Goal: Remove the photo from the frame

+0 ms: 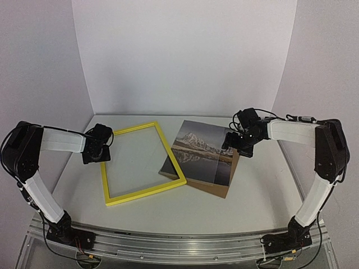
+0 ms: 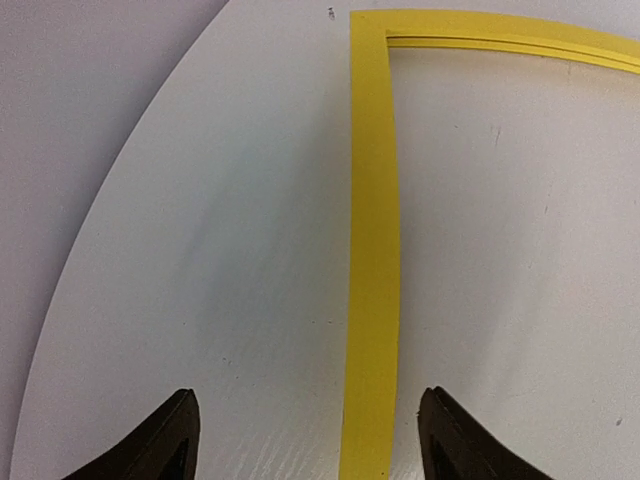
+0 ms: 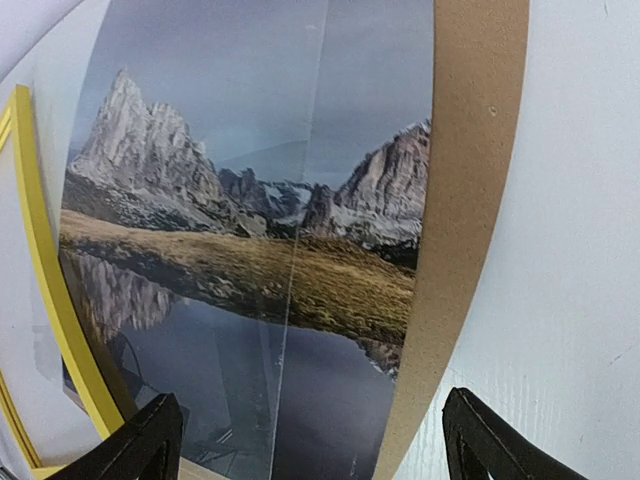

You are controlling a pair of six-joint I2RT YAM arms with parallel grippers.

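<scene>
The yellow frame [image 1: 140,162] lies flat on the white table with no print in it; its right edge overlaps the photo's left side. The photo [image 1: 199,151], a mountain mirrored in a lake, lies on a brown backing board [image 1: 221,188] to the frame's right. My left gripper [image 1: 96,150] is open, hovering over the frame's left rail [image 2: 372,250], which runs between its fingertips. My right gripper [image 1: 233,144] is open above the photo's right edge [image 3: 300,250] and the board's strip [image 3: 470,180].
The white table [image 1: 252,196] is backed by white walls. The table's curved edge [image 2: 110,220] shows left of the frame in the left wrist view. A metal rail [image 1: 179,246] runs along the near edge by the arm bases.
</scene>
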